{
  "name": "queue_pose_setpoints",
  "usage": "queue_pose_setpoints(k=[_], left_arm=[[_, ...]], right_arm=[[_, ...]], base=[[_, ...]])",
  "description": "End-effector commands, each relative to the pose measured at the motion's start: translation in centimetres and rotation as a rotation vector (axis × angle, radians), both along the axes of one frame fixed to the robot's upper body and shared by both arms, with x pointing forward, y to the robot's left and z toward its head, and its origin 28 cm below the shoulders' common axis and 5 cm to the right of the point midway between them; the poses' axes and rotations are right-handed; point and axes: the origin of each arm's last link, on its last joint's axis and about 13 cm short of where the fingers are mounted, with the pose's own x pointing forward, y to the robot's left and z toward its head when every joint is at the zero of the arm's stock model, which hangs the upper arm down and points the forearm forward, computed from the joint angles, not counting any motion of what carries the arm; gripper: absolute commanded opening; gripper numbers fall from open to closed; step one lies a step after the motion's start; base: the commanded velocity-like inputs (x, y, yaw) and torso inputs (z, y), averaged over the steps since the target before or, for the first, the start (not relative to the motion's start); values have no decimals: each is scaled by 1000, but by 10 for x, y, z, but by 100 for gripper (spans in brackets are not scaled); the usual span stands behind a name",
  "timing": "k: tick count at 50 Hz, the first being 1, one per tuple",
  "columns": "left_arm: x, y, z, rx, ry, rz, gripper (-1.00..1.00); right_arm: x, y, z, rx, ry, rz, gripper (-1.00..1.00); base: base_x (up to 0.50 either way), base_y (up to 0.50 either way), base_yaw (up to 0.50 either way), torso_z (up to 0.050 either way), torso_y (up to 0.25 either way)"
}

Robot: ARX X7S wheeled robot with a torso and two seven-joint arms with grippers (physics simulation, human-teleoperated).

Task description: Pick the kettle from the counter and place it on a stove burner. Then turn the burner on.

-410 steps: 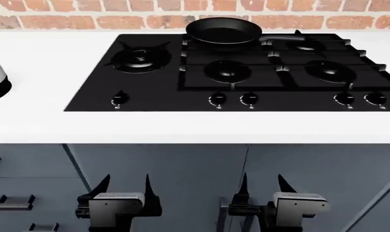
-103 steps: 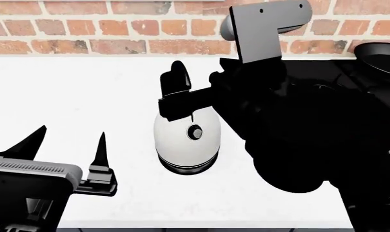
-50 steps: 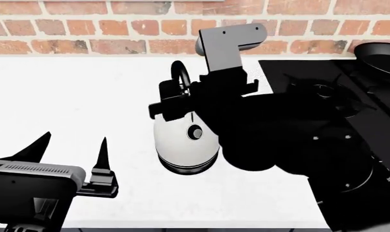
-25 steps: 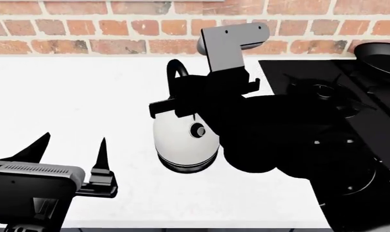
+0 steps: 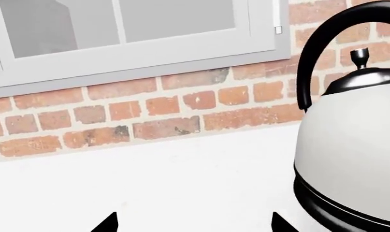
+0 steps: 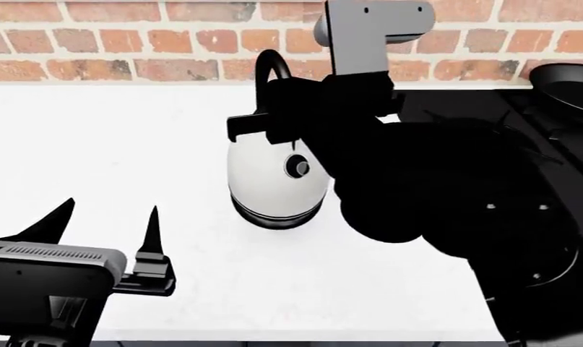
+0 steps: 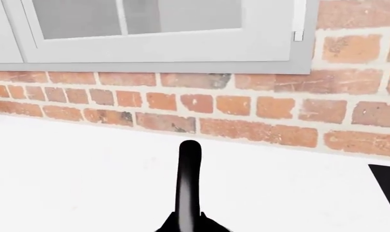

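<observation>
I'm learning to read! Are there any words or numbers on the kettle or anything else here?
None: no readable text in any view.
The kettle is plain white; its round spout tip shows no marks that can be made out.
The brick wall and window frame carry no writing.

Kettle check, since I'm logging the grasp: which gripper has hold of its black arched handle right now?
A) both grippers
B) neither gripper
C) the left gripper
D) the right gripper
D: the right gripper is clamped on the kettle handle, while the left gripper sits open and apart from it.
</observation>
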Motion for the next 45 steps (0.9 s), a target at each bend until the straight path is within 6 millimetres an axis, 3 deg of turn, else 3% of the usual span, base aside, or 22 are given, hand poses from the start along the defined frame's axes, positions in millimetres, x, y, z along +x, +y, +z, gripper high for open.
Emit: queue_pose_setpoints(k=[1, 45], left_arm=[[0, 0, 0, 0, 3, -1, 100], [1, -1, 1, 1, -1, -2, 100]], right_arm=[[1, -2, 7, 8, -46, -24, -100], [1, -6, 9, 6, -61, -37, -100]], base=[[0, 0, 0, 0, 0], [0, -164, 0, 0, 1]])
